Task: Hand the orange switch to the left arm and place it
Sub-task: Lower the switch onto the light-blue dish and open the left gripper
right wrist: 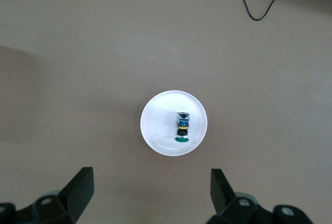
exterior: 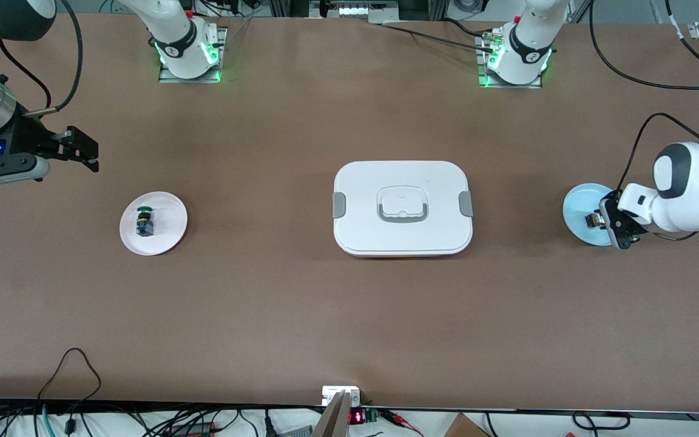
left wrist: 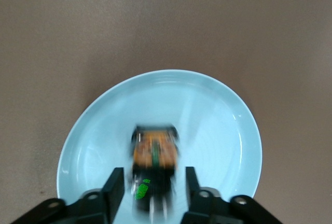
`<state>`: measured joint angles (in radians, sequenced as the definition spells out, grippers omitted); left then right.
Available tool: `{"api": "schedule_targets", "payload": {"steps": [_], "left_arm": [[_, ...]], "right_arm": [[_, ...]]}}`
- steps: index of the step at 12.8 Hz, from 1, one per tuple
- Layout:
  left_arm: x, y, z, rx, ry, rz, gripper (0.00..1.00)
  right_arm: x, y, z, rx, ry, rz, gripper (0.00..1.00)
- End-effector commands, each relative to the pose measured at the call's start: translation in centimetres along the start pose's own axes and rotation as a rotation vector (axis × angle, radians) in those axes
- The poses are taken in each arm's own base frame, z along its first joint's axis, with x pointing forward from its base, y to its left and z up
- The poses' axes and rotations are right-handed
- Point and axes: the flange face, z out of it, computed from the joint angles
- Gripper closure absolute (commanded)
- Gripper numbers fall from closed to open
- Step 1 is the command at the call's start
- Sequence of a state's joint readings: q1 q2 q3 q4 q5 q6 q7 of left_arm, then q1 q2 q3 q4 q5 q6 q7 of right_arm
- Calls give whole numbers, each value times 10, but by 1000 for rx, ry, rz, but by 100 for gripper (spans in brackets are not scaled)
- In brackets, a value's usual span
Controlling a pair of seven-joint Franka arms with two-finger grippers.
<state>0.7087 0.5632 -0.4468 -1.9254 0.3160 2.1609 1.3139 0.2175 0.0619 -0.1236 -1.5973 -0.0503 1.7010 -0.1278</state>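
Left end effector [left wrist: 151, 185] straddling orange switch [left wrist: 154, 154]

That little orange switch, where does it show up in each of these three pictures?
Front view: the orange switch lies on the pale blue plate at the left arm's end of the table, with the left gripper around it.
Left wrist view: the orange switch sits between the open fingers.
Right wrist view: not in it.
Shared landmark: the pale blue plate.
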Motion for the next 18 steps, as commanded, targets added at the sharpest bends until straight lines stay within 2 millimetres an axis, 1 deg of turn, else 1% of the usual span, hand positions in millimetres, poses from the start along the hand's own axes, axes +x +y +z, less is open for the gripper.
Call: {"api": "schedule_targets", "payload": {"steps": [1, 2, 3, 4, 5, 6, 7, 8, 9, 10, 11, 13, 14, 16, 18], "left_arm": [[-3, 5, -22, 25, -30, 63, 0], [0, 4, -29, 26, -34, 69, 0], [4, 5, -41, 30, -43, 74, 0], [11, 4, -59, 39, -49, 81, 0], [19, 3, -84, 36, -59, 77, 0], [21, -1, -109, 31, -62, 62, 0], [27, -2, -138, 11, -69, 34, 0], [27, 3, -157, -38, -87, -15, 0], [34, 12, -176, -98, -81, -90, 0], [47, 23, -201, -139, -73, -161, 0], [59, 31, -215, -161, -89, -235, 0], [83, 47, -225, -190, -116, -336, 0], [102, 57, -234, -182, -129, -387, 0], [128, 83, -279, -136, -142, -514, 0], [146, 102, -311, -93, -118, -604, 0]], "right_arm": [[5, 4, -7, -7, 14, 27, 0], [5, 5, -7, 6, 11, 35, 0], [4, 1, -6, 14, 1, 33, 0], [3, -1, -7, 13, 0, 33, 0], [3, 0, -5, 14, -5, 55, 0], [3, 0, -5, 15, -7, 90, 0], [3, 0, -5, 14, -7, 108, 0], [2, 0, -4, 17, -17, 111, 0], [1, -1, -4, 31, -23, 117, 0], [1, -5, -5, 75, -19, 124, 0], [1, -5, -5, 95, -17, 129, 0], [1, 1, -4, 94, -20, 140, 0], [0, 5, -3, 96, -21, 146, 0], [0, 6, -3, 96, -21, 147, 0], [0, 6, -3, 96, -21, 146, 0]]}}
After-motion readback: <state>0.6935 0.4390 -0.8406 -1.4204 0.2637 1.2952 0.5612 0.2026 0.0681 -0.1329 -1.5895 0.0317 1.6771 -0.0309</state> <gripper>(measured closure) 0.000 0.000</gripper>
